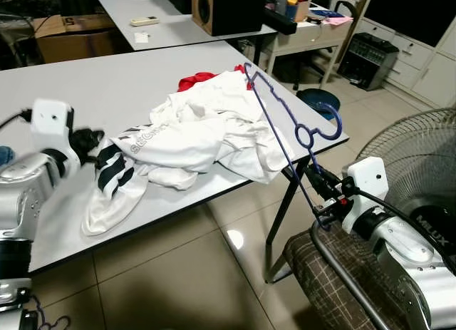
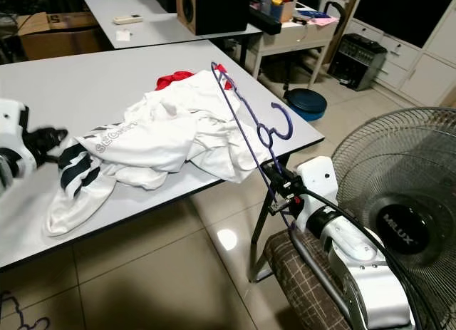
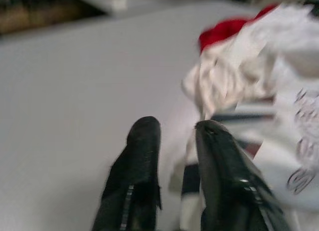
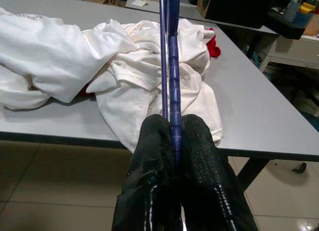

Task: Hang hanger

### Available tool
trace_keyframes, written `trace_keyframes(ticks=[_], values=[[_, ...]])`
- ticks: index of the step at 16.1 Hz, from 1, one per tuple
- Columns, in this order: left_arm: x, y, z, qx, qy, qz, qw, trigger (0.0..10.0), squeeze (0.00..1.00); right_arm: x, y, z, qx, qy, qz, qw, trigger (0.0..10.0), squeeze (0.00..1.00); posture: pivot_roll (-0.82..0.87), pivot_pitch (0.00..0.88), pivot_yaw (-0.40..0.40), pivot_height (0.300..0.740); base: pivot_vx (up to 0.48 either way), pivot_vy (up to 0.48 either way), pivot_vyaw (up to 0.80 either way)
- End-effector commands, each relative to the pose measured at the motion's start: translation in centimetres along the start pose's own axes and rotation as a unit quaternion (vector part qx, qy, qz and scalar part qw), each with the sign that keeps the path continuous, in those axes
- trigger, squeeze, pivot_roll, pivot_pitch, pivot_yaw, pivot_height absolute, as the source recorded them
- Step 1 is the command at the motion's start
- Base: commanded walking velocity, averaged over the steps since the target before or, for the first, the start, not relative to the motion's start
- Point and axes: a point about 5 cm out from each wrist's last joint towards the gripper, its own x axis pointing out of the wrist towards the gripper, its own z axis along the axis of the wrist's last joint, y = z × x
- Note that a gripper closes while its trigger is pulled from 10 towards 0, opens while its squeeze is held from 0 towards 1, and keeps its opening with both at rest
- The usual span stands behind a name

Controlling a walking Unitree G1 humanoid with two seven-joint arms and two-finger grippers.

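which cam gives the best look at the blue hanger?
Left eye view: the whole blue hanger, hook included, held by the right gripper. Right eye shows the same. Right wrist sees it edge-on between shut fingers. Left wrist shows clothes instead.

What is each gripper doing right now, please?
Left gripper: open, at the white clothes, holding nothing.
Right gripper: shut on the blue hanger.
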Motion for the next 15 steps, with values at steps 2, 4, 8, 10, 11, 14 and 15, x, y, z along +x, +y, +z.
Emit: trace_keyframes(ticks=[2, 4, 8, 10, 11, 14, 15], values=[[-0.3, -1.2, 1.8, 0.049, -0.050, -0.063, 0.996, 10.0, 1.00, -0.4, -0.5, 0.5, -0.014, 0.000, -0.003, 1.000, 10.0, 0.00, -0.03, 0.000, -0.055, 0.740, 0.000, 0.000, 0.00], [-0.5, -4.6, 2.1, 0.135, -0.053, -0.205, 0.968, 10.0, 1.00, -0.9, -1.1, 0.2, -0.025, 0.010, -0.009, 1.000, 10.0, 0.00, -0.03, 0.000, -0.046, 0.740, 0.000, 0.000, 0.00], [0.1, -9.5, -1.3, 0.220, 0.045, -0.386, 0.895, 10.0, 0.00, -1.4, -0.9, 0.6, -0.042, 0.017, 0.006, 0.999, 10.0, 0.00, -0.08, 0.000, -0.014, 0.740, 0.000, 0.000, 0.00], [0.4, -10.0, -2.6, 0.225, 0.081, -0.408, 0.881, 10.0, 0.00, -1.6, -0.3, 0.7, -0.043, 0.019, 0.025, 0.999, 10.0, 0.00, -0.09, 0.000, -0.012, 0.740, 0.000, 0.000, 0.00], [0.9, -10.1, -3.0, 0.229, 0.095, -0.401, 0.882, 10.0, 0.00, -1.7, 0.0, 0.5, -0.041, 0.021, 0.031, 0.998, 10.0, 0.00, -0.09, 0.000, -0.012, 0.740, 0.000, 0.000, 0.00], [3.8, -9.5, -3.5, 0.219, 0.104, -0.304, 0.921, 10.0, 0.00, -1.2, 0.6, 0.2, -0.048, 0.029, 0.047, 0.997, 10.0, 0.00, -0.09, 0.000, -0.003, 0.740, 0.000, 0.000, 0.00], [3.8, -9.3, -3.5, 0.224, 0.102, -0.300, 0.922, 10.0, 0.00, -1.2, 0.7, 0.3, -0.049, 0.029, 0.048, 0.997, 10.0, 0.00, -0.10, 0.000, -0.005, 0.740, 0.000, 0.000, 0.00]])
